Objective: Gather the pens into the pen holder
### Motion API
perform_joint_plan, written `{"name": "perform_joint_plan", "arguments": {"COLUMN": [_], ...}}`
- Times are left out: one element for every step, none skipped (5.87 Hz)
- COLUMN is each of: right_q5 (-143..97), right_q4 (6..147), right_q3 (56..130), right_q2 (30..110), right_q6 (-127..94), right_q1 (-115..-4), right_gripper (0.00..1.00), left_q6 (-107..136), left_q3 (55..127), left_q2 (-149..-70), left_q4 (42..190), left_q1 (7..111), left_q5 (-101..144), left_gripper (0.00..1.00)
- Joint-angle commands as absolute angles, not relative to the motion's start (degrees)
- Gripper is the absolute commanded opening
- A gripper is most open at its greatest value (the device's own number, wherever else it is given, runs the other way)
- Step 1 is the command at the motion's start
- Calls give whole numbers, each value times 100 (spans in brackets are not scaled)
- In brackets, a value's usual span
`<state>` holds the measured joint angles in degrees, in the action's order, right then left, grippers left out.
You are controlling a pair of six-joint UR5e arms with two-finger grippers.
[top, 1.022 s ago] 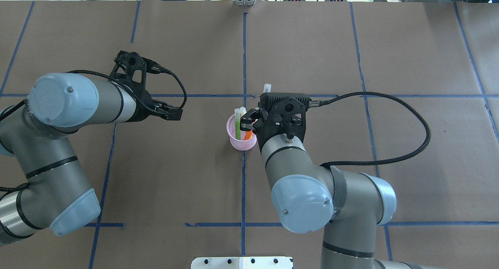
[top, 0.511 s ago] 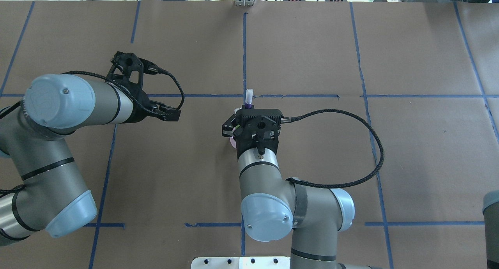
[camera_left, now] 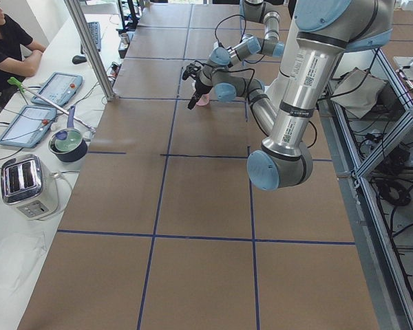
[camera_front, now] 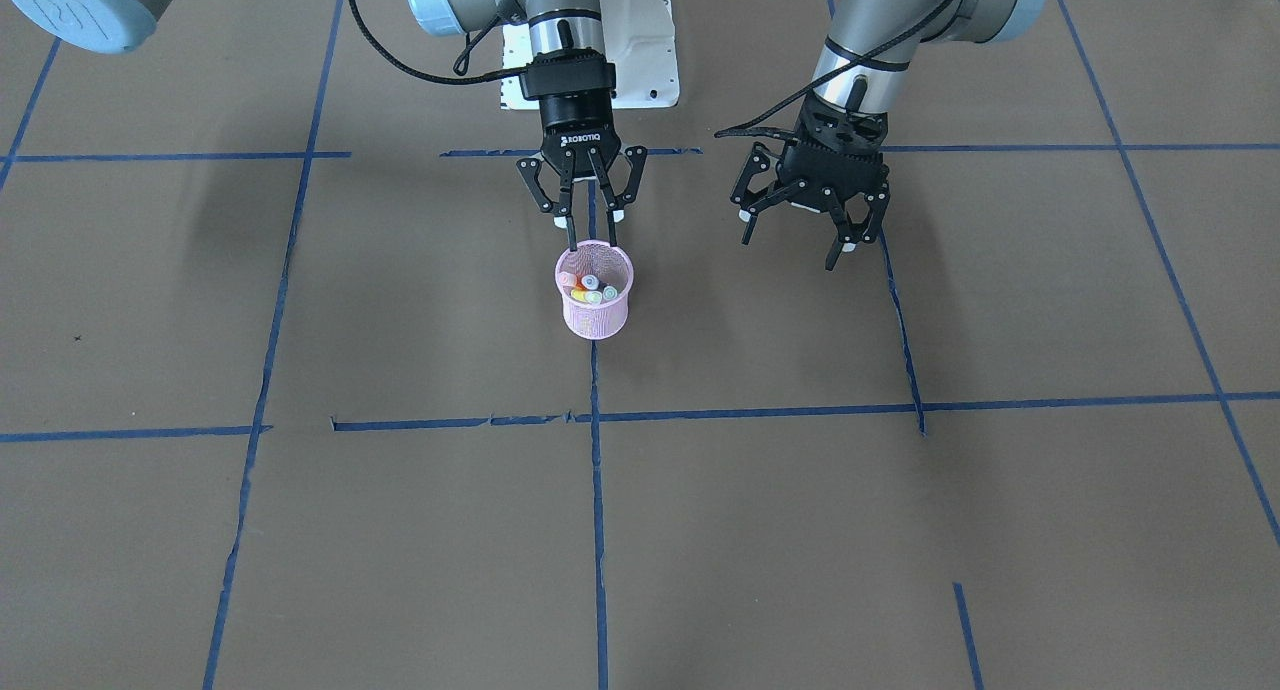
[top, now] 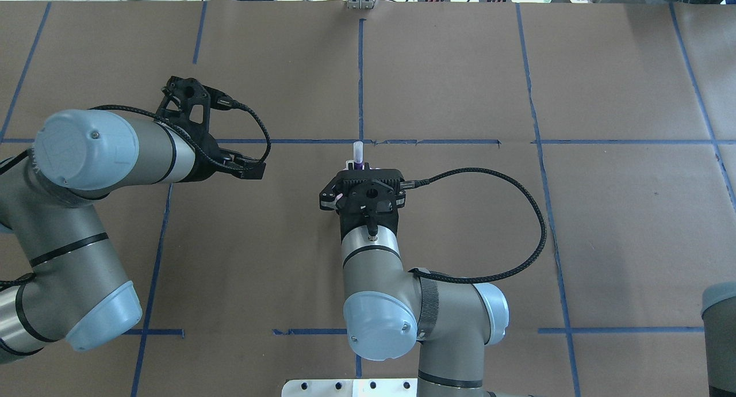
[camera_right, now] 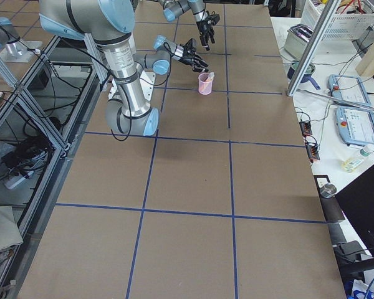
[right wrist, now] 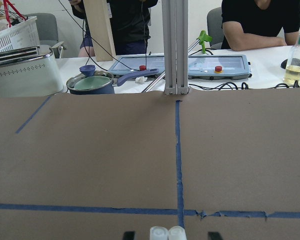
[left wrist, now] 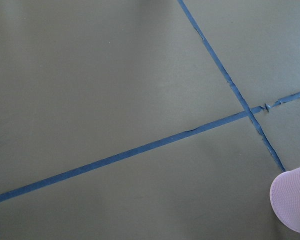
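The pink mesh pen holder [camera_front: 595,310] stands upright at the middle of the table. It holds several pens [camera_front: 588,290], with orange, yellow and green ends showing. A purple pen with a whitish cap [top: 357,154] leans out of the holder's far side. My right gripper [camera_front: 588,228] hangs just above the holder's rim, open, with nothing between its fingers. In the right wrist view two whitish pen caps [right wrist: 168,233] sit between the spread fingertips. In the overhead view my right wrist hides the holder. My left gripper [camera_front: 800,232] is open and empty, off to the holder's side. The holder's edge shows in the left wrist view [left wrist: 292,205].
Blue tape lines [top: 360,75] cross the brown table cover. A white base plate [camera_front: 640,60] lies at the robot's side. Beyond the far edge are a metal post [right wrist: 175,50], a toaster [right wrist: 22,72], a pot [right wrist: 90,84], a control tablet [right wrist: 205,65] and seated people.
My right arm swung left from beside the holder to over it, carrying the purple pen, which now leans in the holder. The left arm has barely moved.
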<state>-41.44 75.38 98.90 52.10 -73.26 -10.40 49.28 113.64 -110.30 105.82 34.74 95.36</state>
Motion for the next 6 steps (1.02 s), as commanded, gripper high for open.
{"name": "perform_joint_plan", "arguments": {"right_q5": [-4636, -5650, -6870, -8091, -9330, -10639], "right_q4": [7532, 7541, 7532, 7576, 7567, 7585], "right_q3": [10472, 10677, 10722, 10714, 10627, 10495], "right_q2": [5229, 5447, 5728, 5948, 6342, 6676], "right_q6": [-6300, -6163, -6057, -5899, -5323, -4682], "right_q1": [-1107, -1577, -2200, -2885, -3692, -4553], "right_gripper": [99, 99, 99, 99, 99, 99], "left_q6": [4826, 4173, 3070, 2128, 1196, 508], "left_q3": [11356, 11312, 11225, 10771, 10192, 9995], "left_q2": [-10873, -10611, -10217, -10109, -10099, -10012], "left_q4": [10573, 10547, 10477, 10424, 10328, 10066], "left_q1": [3611, 3839, 4337, 5177, 6343, 7129], "left_q5": [9580, 9606, 9667, 10529, 11982, 12536], "left_gripper": [96, 95, 95, 95, 95, 100]}}
